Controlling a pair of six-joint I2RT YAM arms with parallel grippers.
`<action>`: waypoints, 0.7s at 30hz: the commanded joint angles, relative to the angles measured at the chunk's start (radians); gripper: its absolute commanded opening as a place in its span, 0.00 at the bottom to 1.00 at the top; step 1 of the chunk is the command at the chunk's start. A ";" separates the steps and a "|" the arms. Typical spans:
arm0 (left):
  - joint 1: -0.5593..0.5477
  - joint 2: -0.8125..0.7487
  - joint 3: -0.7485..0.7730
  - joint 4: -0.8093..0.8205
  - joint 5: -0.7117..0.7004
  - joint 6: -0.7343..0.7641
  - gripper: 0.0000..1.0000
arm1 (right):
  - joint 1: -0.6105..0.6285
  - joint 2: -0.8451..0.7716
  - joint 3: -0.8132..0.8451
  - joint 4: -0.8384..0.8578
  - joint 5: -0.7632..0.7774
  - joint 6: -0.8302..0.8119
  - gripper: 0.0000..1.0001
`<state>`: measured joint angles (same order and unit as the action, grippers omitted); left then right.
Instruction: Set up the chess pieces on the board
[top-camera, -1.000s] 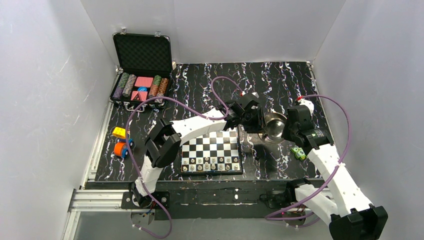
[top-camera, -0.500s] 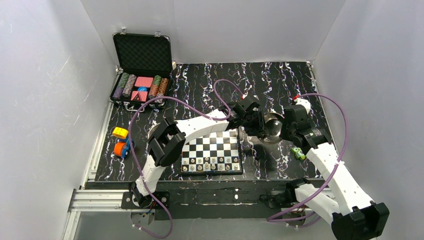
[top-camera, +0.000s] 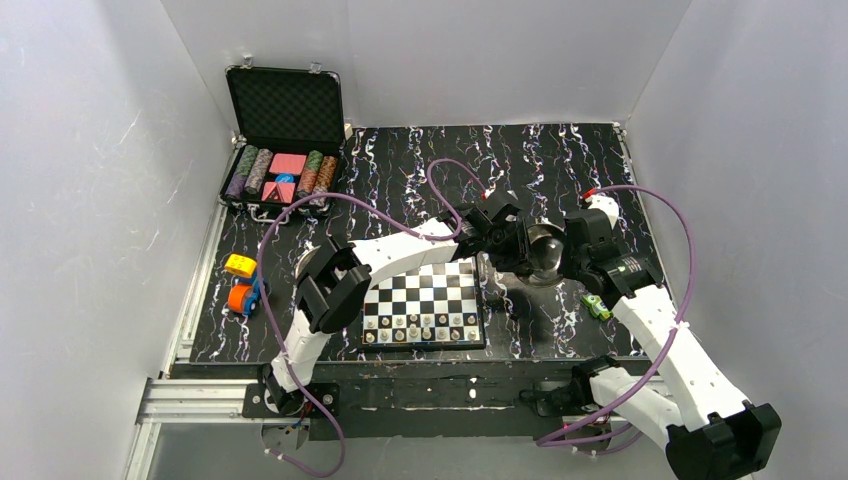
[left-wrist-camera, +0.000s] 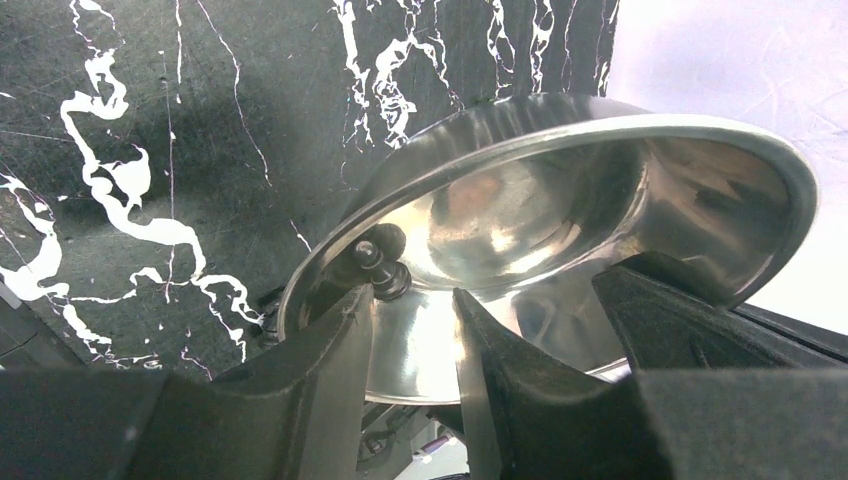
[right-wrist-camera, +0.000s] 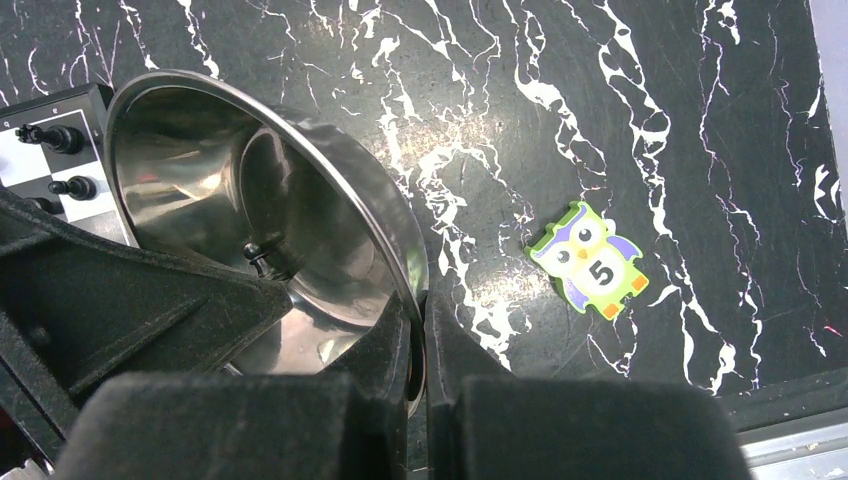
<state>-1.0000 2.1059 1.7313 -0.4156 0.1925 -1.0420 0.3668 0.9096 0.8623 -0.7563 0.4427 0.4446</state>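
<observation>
My right gripper (right-wrist-camera: 418, 310) is shut on the rim of a steel bowl (right-wrist-camera: 300, 190) and holds it tilted above the table, just right of the board (top-camera: 420, 300). The left gripper (left-wrist-camera: 412, 300) stands open at the bowl's (left-wrist-camera: 560, 200) lower edge, jaws apart with nothing between them. One black chess piece (left-wrist-camera: 378, 265) lies inside the bowl at its low rim, just past my left finger. Pale chess pieces (top-camera: 420, 325) fill the board's near rows. Black pieces (right-wrist-camera: 55, 135) stand at the board's far edge in the right wrist view.
A green owl tile (right-wrist-camera: 590, 258) marked 5 lies on the marbled mat right of the bowl. An open black case (top-camera: 283, 170) with poker chips sits at the back left. A yellow and orange toy (top-camera: 243, 285) lies left of the board.
The bowl has tipped further over and shifted slightly left toward the left gripper. The left arm's elbow has swung a little. Both grippers keep their states.
</observation>
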 joint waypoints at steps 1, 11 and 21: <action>-0.005 0.016 0.029 -0.029 0.010 -0.012 0.34 | 0.007 -0.024 0.064 0.062 0.041 0.009 0.01; -0.006 0.031 0.047 -0.029 0.018 -0.020 0.28 | 0.013 -0.027 0.058 0.076 0.024 0.019 0.01; -0.005 0.026 0.036 -0.015 0.007 -0.022 0.23 | 0.015 -0.030 0.050 0.090 -0.002 0.027 0.01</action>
<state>-1.0000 2.1357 1.7515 -0.4145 0.2062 -1.0668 0.3756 0.9081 0.8623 -0.7483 0.4381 0.4496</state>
